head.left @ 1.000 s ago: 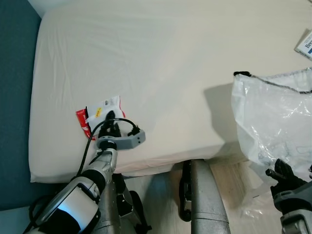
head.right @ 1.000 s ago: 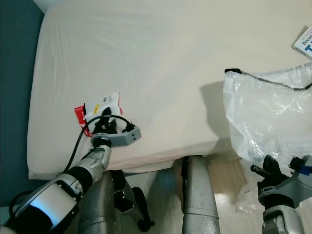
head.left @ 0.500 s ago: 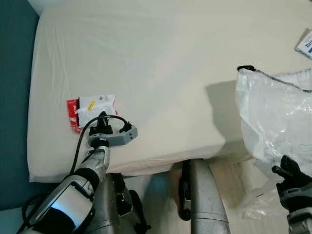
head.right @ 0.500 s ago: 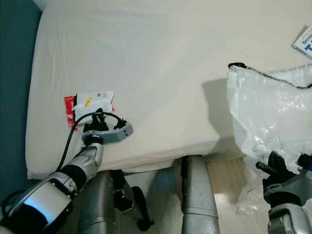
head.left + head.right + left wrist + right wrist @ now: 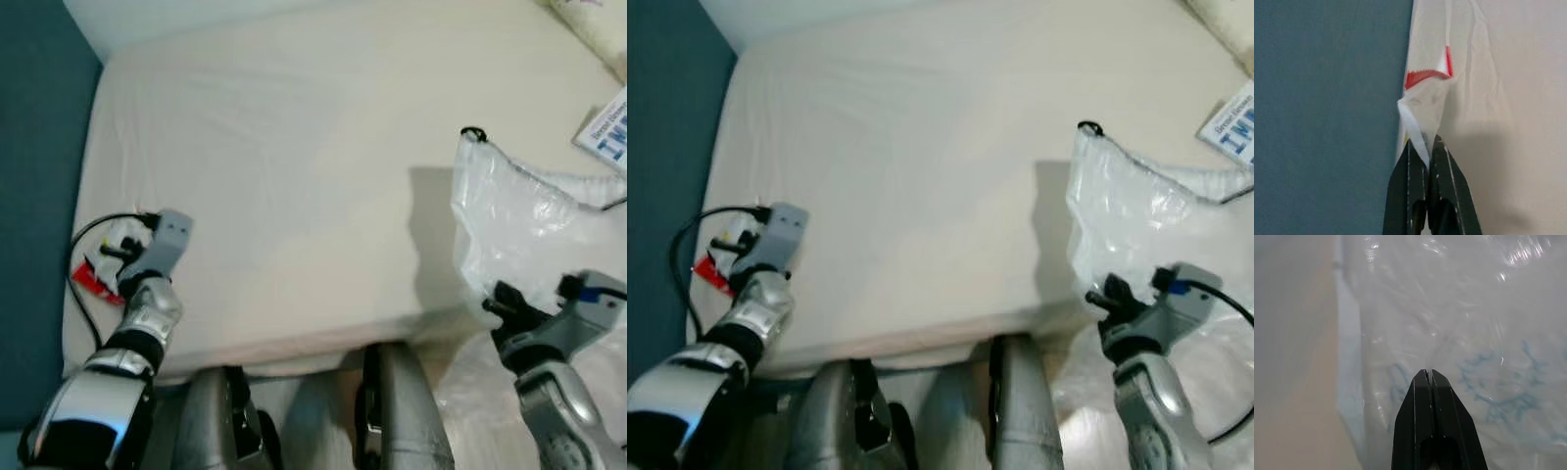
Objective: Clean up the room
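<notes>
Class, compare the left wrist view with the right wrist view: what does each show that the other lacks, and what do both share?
The left wrist view alone has the red and white wrapper pinched by the left gripper at the edge of the cream sheet, beside a teal wall. The right wrist view alone has the clear plastic bag held by the right gripper. Both share black fingers pressed shut.

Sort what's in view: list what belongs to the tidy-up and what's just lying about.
For the job:
- wrapper, pinched in the left gripper at the bed's edge
- plastic bag, held by the right gripper, jaws shut on it

Lying about:
- bed
- booklet with blue print
- pillow corner
</notes>
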Motion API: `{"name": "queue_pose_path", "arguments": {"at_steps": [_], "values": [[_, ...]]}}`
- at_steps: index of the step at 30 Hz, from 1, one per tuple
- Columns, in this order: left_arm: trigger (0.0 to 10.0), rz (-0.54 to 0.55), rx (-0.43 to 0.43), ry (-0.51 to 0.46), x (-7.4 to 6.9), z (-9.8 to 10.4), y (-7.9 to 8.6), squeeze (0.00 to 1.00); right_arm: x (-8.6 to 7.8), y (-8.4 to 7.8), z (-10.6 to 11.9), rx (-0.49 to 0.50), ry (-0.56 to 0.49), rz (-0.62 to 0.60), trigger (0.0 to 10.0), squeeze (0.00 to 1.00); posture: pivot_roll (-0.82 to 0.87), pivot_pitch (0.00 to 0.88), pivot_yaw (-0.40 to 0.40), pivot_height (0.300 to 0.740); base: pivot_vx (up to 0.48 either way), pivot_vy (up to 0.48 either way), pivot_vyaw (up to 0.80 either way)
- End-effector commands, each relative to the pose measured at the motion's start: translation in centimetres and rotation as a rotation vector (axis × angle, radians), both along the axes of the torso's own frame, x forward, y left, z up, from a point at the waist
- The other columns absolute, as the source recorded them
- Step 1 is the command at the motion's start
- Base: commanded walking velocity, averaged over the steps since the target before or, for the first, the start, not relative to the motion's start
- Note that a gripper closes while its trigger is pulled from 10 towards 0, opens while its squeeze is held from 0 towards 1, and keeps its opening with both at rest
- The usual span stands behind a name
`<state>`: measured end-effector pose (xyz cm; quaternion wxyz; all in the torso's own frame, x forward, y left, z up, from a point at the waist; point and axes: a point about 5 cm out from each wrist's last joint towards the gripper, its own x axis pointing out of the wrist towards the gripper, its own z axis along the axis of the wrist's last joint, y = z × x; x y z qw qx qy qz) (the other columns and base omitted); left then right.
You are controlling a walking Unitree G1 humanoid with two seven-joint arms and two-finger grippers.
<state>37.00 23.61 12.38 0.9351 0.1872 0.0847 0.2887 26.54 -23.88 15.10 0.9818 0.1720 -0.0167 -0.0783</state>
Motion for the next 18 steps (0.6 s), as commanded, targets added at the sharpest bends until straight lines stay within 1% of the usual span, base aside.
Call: {"name": "queue_pose_path", "arguments": {"at_steps": [1,2,3,4,6,7,8,9,10,11,12,14,15,16,17,18], "values": [[0.0,-0.036,-0.198,-0.008,-0.8,-1.7,0.2,0.0,0.9,0.0,-0.4,-0.007,0.0,0.018,10.0,0.0,-0.13,0.123,0.037,0.596,0.0,0.0,0.0],[0.0,-0.036,-0.198,-0.008,-0.8,-1.7,0.2,0.0,0.9,0.0,-0.4,-0.007,0.0,0.018,10.0,0.0,-0.13,0.123,0.037,0.596,0.0,0.0,0.0],[0.0,-0.087,-0.299,-0.034,-0.8,-2.0,-0.4,0.0,1.7,0.0,0.3,-0.033,-0.019,0.034,10.0,0.0,-0.13,0.114,0.033,0.596,0.0,0.0,0.0],[0.0,-0.129,-0.37,-0.058,-1.0,-2.6,-1.2,0.0,2.7,0.1,1.2,-0.037,-0.05,0.051,10.0,0.0,-0.09,0.084,0.011,0.596,0.0,0.0,0.0],[0.0,-0.184,-0.467,-0.082,-1.5,-3.6,-2.6,0.0,4.3,0.0,2.4,-0.049,-0.088,0.082,10.0,0.0,-0.06,0.054,-0.007,0.596,0.0,0.0,0.0],[0.0,-0.184,-0.467,-0.082,-1.5,-3.6,-2.6,0.0,4.3,0.0,2.4,-0.049,-0.088,0.082,10.0,0.0,-0.06,0.054,-0.007,0.596,0.0,0.0,0.0],[0.0,-0.204,-0.505,-0.092,-1.8,-4.1,-3.3,0.0,5.1,0.1,2.8,-0.048,-0.102,0.103,10.0,0.0,-0.04,0.024,-0.028,0.596,0.0,0.0,0.0],[0.0,-0.22,-0.54,-0.101,-2.1,-4.5,-3.8,0.0,5.5,0.3,3.1,-0.051,-0.112,0.123,10.0,0.0,-0.04,0.024,-0.028,0.596,0.0,0.0,0.0],[0.0,-0.24,-0.562,-0.121,-2.7,-5.1,-4.5,0.0,6.1,0.7,3.1,-0.047,-0.116,0.142,10.0,0.0,-0.02,0.003,-0.046,0.596,0.0,0.0,0.0],[0.0,-0.24,-0.562,-0.121,-2.7,-5.1,-4.5,0.0,6.1,0.7,3.1,-0.047,-0.116,0.142,10.0,0.0,-0.02,0.003,-0.046,0.596,0.0,0.0,0.0],[0.0,-0.255,-0.582,-0.138,-3.1,-5.4,-4.8,0.0,6.5,0.9,3.1,-0.045,-0.118,0.153,10.0,0.0,-0.02,0.003,-0.046,0.596,0.0,0.0,0.0],[0.0,-0.289,-0.631,-0.118,-3.9,-6.7,-6.1,0.0,7.3,1.5,2.4,-0.019,-0.105,0.187,10.0,0.0,0.02,0.0,-0.075,0.596,0.0,0.0,0.0],[0.0,-0.306,-0.662,-0.108,-4.2,-7.2,-6.7,0.0,7.6,1.8,1.9,-0.015,-0.102,0.206,6.7,0.0,0.02,0.0,-0.076,0.596,0.0,0.0,0.0],[0.8,-0.329,-0.702,-0.109,-4.6,-7.5,-7.6,0.0,7.8,2.5,1.3,-0.007,-0.099,0.244,0.0,0.0,0.03,0.0,-0.079,0.596,0.0,0.0,0.0],[0.8,-0.329,-0.702,-0.109,-4.6,-7.5,-7.6,0.0,7.8,2.5,1.3,-0.007,-0.099,0.244,0.0,0.0,0.03,0.0,-0.079,0.596,0.0,0.0,0.0],[2.1,-0.365,-0.73,-0.115,-4.9,-7.7,-8.5,0.0,7.9,3.2,0.7,-0.008,-0.087,0.278,0.0,0.0,0.04,0.0,-0.086,0.596,0.0,0.0,0.0]]}}
